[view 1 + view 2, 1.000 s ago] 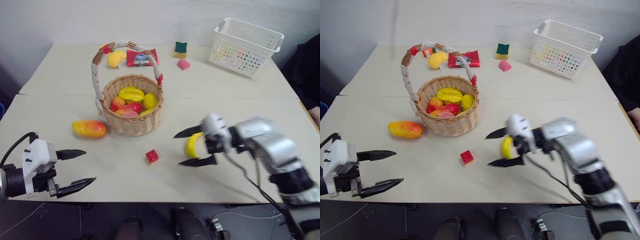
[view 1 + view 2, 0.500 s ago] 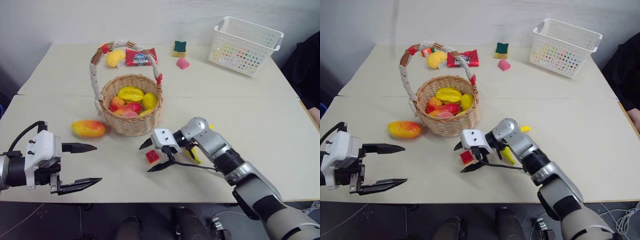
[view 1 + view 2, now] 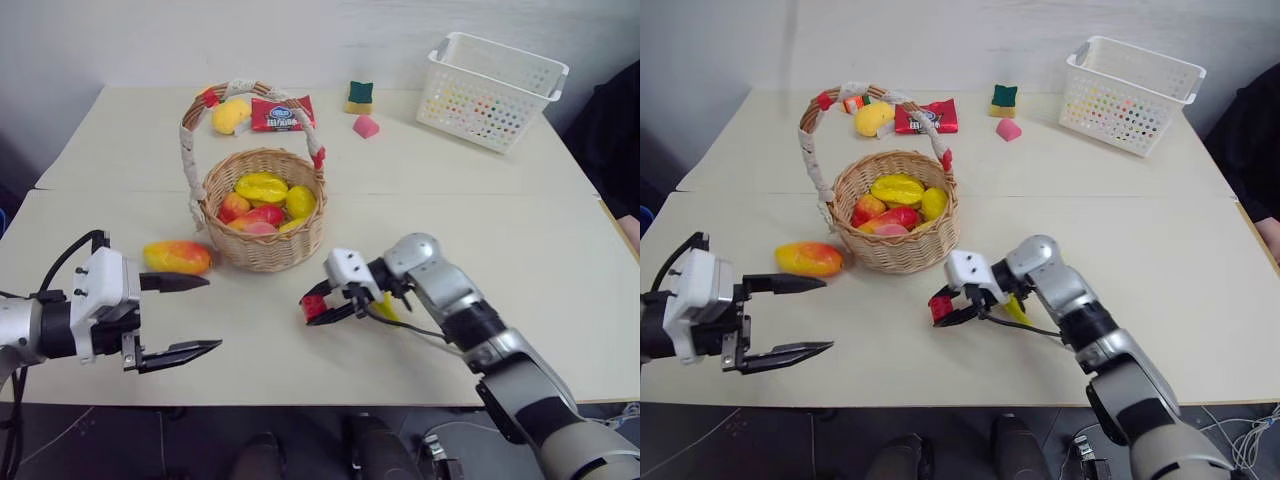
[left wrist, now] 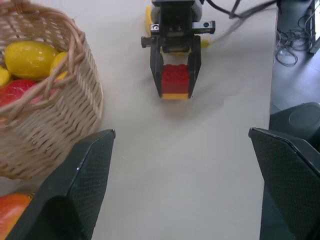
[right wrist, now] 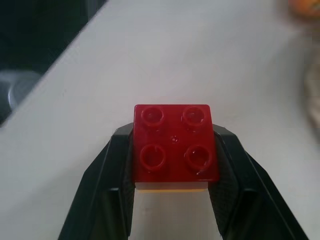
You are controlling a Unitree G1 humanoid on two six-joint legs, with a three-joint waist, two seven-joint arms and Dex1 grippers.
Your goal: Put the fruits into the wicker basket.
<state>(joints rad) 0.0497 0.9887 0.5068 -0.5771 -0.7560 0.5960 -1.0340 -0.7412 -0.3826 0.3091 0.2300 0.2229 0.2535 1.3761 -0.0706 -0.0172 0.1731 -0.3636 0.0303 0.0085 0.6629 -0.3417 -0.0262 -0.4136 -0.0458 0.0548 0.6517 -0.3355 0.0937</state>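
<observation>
Table (image 3: 500, 210) – wicker basket (image 3: 265, 240) at 10 o'clock of centre, holding yellow and red fruits (image 3: 262, 187). White plastic basket (image 3: 492, 92) at 1 o'clock; its inside is hard to make out. Mango (image 3: 177, 257) lies on the table just beside the wicker basket's 9 o'clock side. Banana (image 3: 385, 307) is mostly hidden behind the right arm. Right wrist view shows what head views barely resolve – right gripper (image 5: 172, 165) pinching a red block (image 5: 174, 142) with four studs and a yellow underside. Left gripper (image 3: 182, 316) spread wide, empty, at 7 o'clock. Far edge: yellow fruit (image 3: 231, 116) beside red snack packet (image 3: 282, 115).
</observation>
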